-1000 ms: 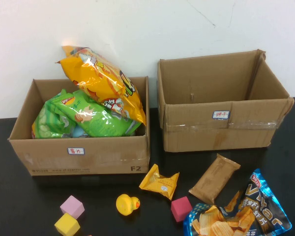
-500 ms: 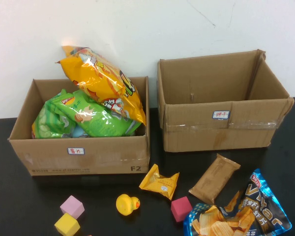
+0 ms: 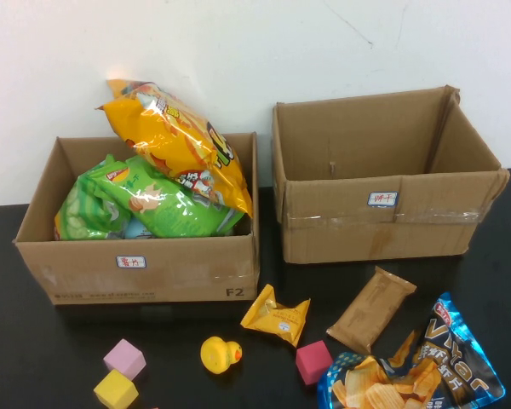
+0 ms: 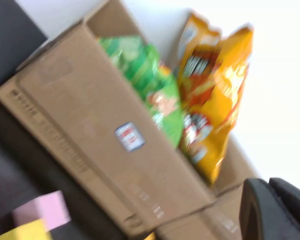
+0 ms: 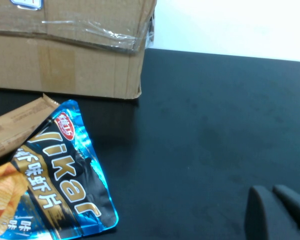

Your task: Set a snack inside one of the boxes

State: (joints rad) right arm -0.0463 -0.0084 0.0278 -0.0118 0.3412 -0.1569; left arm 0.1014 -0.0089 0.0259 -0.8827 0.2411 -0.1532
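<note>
Right gripper (image 5: 272,212): beside blue chip bag (image 3: 413,368), holding nothing, fingers seemingly together. Left gripper (image 4: 275,210): facing left box (image 3: 140,268), empty, fully shut. Snacks loose before right box (image 3: 383,223), several bags already filling the left, probably sorted by label.

A blue Vikar chip bag (image 5: 55,175) is lying on the black worktop (image 5: 215,130), overlapping a brown snack packet (image 5: 15,125) just in front of a taped cardboard box (image 5: 70,50), while the right claw (image 5: 272,212) is hovering apart, its fingers nearly together.
</note>
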